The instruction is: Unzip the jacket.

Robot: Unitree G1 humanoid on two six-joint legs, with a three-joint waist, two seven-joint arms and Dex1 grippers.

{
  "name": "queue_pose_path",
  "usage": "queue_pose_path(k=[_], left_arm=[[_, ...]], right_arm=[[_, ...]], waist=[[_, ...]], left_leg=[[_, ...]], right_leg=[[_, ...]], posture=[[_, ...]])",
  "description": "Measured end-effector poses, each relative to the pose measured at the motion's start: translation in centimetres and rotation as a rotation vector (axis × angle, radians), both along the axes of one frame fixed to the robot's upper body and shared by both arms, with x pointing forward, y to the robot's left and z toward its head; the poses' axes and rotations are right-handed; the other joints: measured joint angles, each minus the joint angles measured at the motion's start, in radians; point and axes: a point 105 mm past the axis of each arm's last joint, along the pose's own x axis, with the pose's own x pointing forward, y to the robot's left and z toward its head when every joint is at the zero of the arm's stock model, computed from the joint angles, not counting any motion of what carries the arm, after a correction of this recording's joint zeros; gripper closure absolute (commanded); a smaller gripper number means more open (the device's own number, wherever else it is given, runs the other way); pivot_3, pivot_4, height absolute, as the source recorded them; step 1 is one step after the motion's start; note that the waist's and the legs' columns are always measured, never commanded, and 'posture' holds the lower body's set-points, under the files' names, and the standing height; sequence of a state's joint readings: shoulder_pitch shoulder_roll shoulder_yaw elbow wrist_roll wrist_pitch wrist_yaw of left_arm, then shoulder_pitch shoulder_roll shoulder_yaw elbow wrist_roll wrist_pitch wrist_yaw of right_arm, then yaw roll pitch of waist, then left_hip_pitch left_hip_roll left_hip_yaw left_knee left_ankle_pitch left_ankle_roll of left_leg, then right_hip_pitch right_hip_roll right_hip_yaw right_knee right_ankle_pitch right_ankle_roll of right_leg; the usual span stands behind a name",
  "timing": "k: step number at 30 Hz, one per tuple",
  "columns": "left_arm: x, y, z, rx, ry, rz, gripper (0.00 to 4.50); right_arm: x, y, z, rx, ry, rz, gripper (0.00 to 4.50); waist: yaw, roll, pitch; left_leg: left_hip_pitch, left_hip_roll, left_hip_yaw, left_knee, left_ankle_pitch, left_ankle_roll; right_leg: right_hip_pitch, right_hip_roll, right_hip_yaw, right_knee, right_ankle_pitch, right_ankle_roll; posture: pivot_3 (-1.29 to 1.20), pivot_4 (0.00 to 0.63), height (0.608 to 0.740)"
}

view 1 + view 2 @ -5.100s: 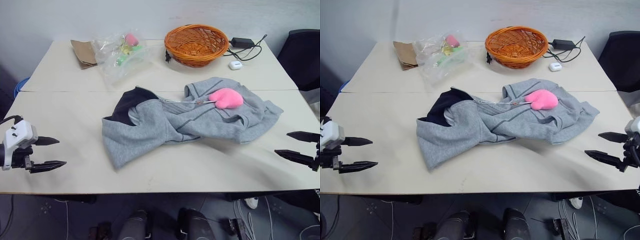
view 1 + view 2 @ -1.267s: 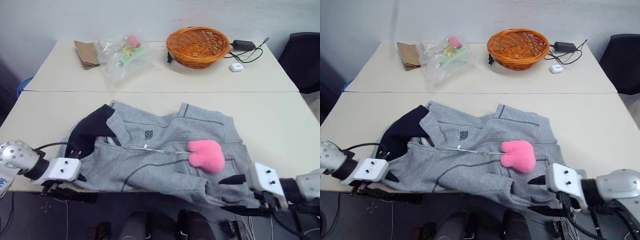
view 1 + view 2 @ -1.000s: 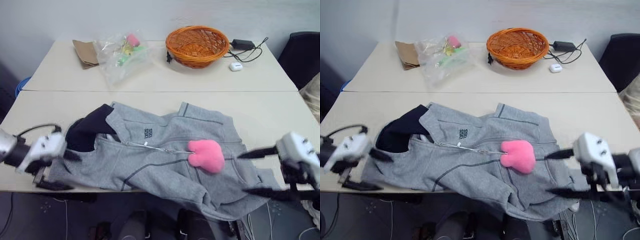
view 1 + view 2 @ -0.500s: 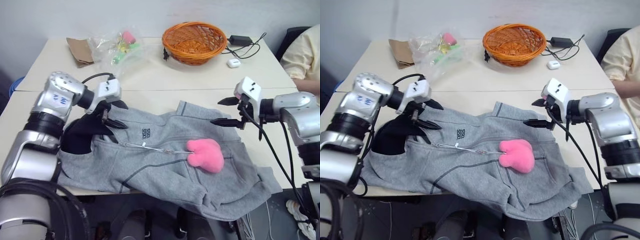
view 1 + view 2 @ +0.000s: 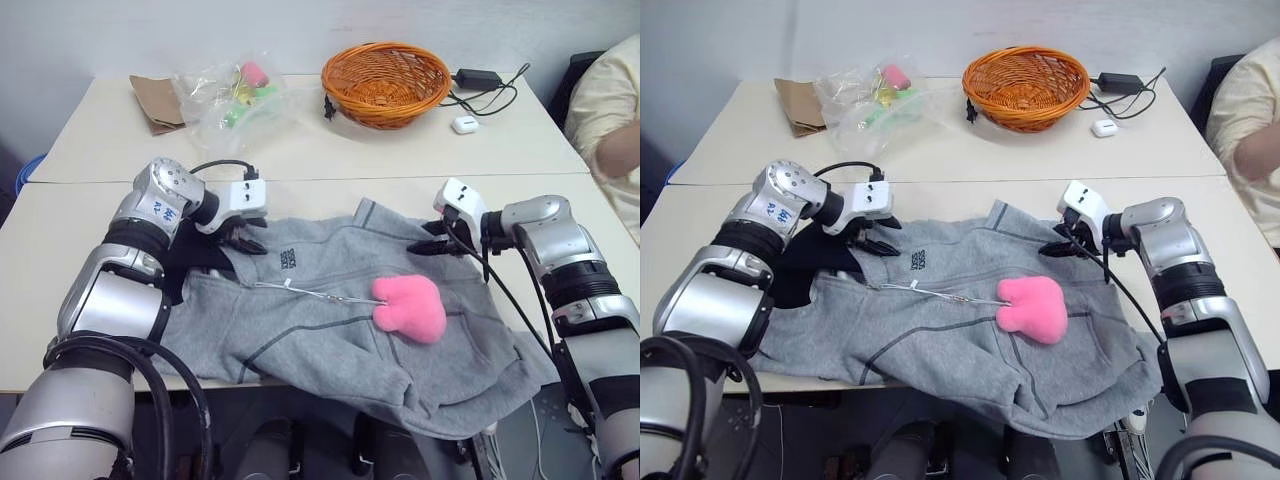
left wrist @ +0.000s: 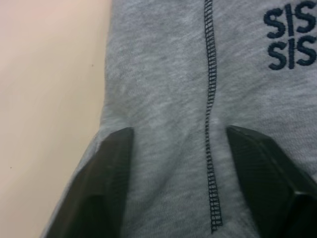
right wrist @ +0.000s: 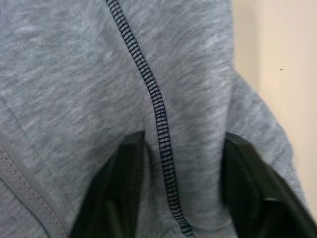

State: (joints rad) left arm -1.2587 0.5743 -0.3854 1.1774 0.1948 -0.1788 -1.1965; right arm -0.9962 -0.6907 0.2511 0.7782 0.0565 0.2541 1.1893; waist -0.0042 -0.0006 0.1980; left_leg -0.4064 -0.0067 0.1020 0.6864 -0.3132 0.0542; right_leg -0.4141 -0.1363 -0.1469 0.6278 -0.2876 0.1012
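Both hands now forward — pinching jacket [image 5: 330, 330].

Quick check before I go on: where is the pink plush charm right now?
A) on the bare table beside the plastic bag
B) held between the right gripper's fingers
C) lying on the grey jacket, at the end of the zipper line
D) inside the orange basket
C: the pink charm rests on the jacket, nearer the table's front edge than the two grippers, away from the right gripper and the basket.

orange basket [image 5: 384, 82], plastic bag [image 5: 228, 100], charger [image 5: 475, 79]
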Motion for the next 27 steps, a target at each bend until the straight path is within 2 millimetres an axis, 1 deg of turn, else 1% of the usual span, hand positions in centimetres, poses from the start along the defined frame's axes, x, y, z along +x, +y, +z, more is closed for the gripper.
queue_pose_path(k=[1,3,6,7,10,12,15,17,18,20,21,22,24,26,27], left_arm=[[0.2,0.2,0.0,-0.001,-0.015,0.016,2.81],[0.6,0.6,0.2,-0.008,-0.049,0.047,3.44],[1.1,1.3,0.6,-0.022,-0.095,0.097,4.39],[1.2,1.4,0.7,-0.030,-0.105,0.107,4.48],[1.3,1.5,0.5,-0.041,-0.112,0.120,4.48],[1.2,1.6,0.3,-0.054,-0.104,0.123,4.48],[1.0,1.5,0.6,-0.108,-0.088,0.124,4.48],[0.8,1.2,1.4,-0.166,-0.075,0.116,4.50],[0.7,1.2,2.0,-0.195,-0.073,0.111,4.28],[0.5,1.2,3.2,-0.229,-0.088,0.093,3.85],[0.3,1.2,3.9,-0.244,-0.102,0.077,3.52],[0.1,1.4,4.8,-0.257,-0.127,0.063,3.24],[-0.3,1.3,5.9,-0.284,-0.149,0.041,2.69],[-0.9,1.3,6.7,-0.308,-0.162,0.019,2.07],[-1.3,1.1,7.2,-0.327,-0.162,0.004,1.80]], right_arm=[[0.2,-0.3,0.3,0.008,-0.013,-0.014,3.72],[0.4,-0.6,0.6,0.021,-0.026,-0.031,4.43],[0.6,-1.1,0.6,0.029,-0.032,-0.053,4.50],[0.7,-1.3,0.5,0.032,-0.036,-0.065,4.50],[1.0,-1.7,0.8,0.022,-0.074,-0.083,4.50],[1.1,-1.6,0.8,0.012,-0.093,-0.085,4.50],[1.0,-1.4,0.9,0.012,-0.104,-0.069,4.50],[0.6,-1.1,1.0,0.020,-0.106,-0.059,4.00],[0.5,-1.1,1.2,0.036,-0.107,-0.063,3.82],[0.1,-1.4,2.0,0.046,-0.127,-0.070,3.15],[-0.1,-1.4,2.4,0.048,-0.144,-0.068,2.76],[-0.5,-1.5,3.3,0.050,-0.172,-0.065,2.49],[-1.2,-1.8,4.5,0.052,-0.200,-0.061,1.89],[-2.7,-1.5,5.4,0.056,-0.204,-0.008,1.89],[-3.8,-1.4,5.8,0.058,-0.195,0.028,1.89]], waist=[[0.000,0.000,0.000],[0.000,0.000,0.000],[0.001,0.000,0.000],[0.001,0.000,0.000],[0.001,0.000,0.000],[0.001,0.000,0.000],[0.001,0.000,0.000],[0.002,0.000,0.000],[0.002,0.000,0.000],[0.001,0.000,0.000],[0.001,0.000,0.000],[0.000,0.000,0.000],[0.001,0.000,0.000],[0.002,0.000,0.000],[0.003,0.000,0.000]], left_leg=[[0.000,0.000,0.000,0.000,0.000,0.000],[0.000,0.000,0.000,0.000,0.000,0.000],[0.000,0.000,0.000,0.000,0.000,0.000],[0.000,0.000,0.000,0.000,0.000,0.000],[0.000,-0.001,0.000,0.000,0.000,0.000],[0.000,-0.001,0.000,0.000,0.000,0.000],[0.000,-0.001,0.000,0.000,0.000,0.000],[0.000,-0.001,0.000,0.000,0.000,0.000],[0.000,-0.001,0.000,0.000,0.000,0.000],[0.000,-0.001,0.000,0.000,0.000,0.000],[-0.001,0.000,-0.001,0.000,0.000,0.000],[0.000,0.000,-0.001,0.000,0.000,0.000],[0.000,0.000,-0.001,0.000,0.000,0.000],[0.000,0.000,-0.001,0.000,0.000,0.000],[-0.001,0.000,-0.001,0.000,0.000,0.000]], right_leg=[[0.000,0.000,0.000,0.000,0.000,0.000],[0.000,0.000,0.000,0.000,0.000,0.000],[0.000,0.000,0.000,0.000,0.000,0.000],[0.000,0.000,0.000,0.000,0.000,0.000],[0.000,-0.001,0.000,0.000,0.000,0.000],[0.000,-0.001,0.000,0.000,0.000,0.000],[0.000,-0.001,0.000,0.000,0.000,0.000],[0.000,-0.001,0.000,0.000,0.000,0.000],[0.000,-0.001,0.000,0.000,0.000,0.000],[0.000,-0.001,0.000,0.000,0.000,0.000],[0.000,-0.001,0.000,0.000,0.000,0.000],[0.000,-0.001,0.000,0.000,0.000,0.000],[0.000,0.000,0.000,0.000,0.000,0.000],[0.000,0.000,0.000,0.000,0.000,0.000],[0.000,-0.001,0.000,0.000,0.000,0.000]], posture=[[0.00,0.150,0.740],[0.00,0.150,0.740],[0.00,0.150,0.740],[0.00,0.150,0.740],[0.00,0.150,0.740],[0.00,0.150,0.740],[0.00,0.150,0.740],[0.00,0.150,0.740],[0.00,0.150,0.740],[0.00,0.150,0.740],[0.00,0.150,0.740],[0.00,0.150,0.740],[0.00,0.150,0.740],[0.00,0.150,0.740],[0.00,0.150,0.740]])
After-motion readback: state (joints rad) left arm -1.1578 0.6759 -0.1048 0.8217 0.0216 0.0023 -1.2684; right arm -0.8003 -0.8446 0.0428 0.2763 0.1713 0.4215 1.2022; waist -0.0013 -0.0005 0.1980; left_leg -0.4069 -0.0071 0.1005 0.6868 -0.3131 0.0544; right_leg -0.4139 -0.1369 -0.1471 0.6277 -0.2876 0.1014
